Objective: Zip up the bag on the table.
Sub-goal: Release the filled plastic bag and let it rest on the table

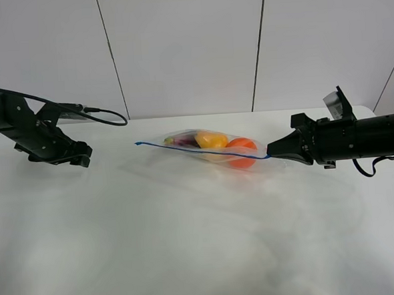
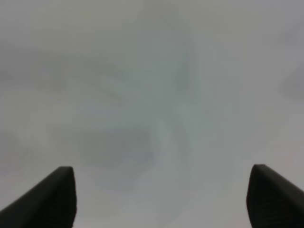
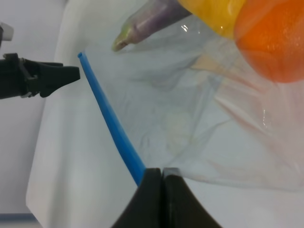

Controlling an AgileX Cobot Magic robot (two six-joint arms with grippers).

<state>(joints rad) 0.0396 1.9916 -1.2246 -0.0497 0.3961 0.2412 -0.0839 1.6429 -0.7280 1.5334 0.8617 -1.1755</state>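
Landmark: the bag (image 1: 207, 148).

Edges and room:
- The far edge of the table (image 1: 190, 248) runs close behind the bag. A wide stretch of bare white top lies in front of it, toward the camera.
- Bare table on both sides of the bag. The stretch on its free-end side is longer and reaches to the left gripper (image 1: 82, 156).
- The left gripper is well apart from the bag, off its free end. Its jaws stand wide apart with nothing between them, and the left wrist view (image 2: 161, 173) shows only white tabletop below.
- The right gripper (image 1: 272, 151) is at the bag's other end. Its jaws are pressed together (image 3: 163, 172) on the end of the blue zipper strip (image 3: 110, 121), and the arm reaches in level from that side.

The bag:
- It lies on the table, long axis across the exterior view. It is clear plastic, wrinkled and slack.
- The zipper strip (image 1: 197, 151) runs along its near edge, straight from the free corner to the pinched end.
- Inside are a purple eggplant (image 3: 152, 16), a yellow fruit (image 3: 213, 10) and an orange (image 3: 273, 40), bunched toward the pinched end.
- Cannot tell whether the zip is sealed.
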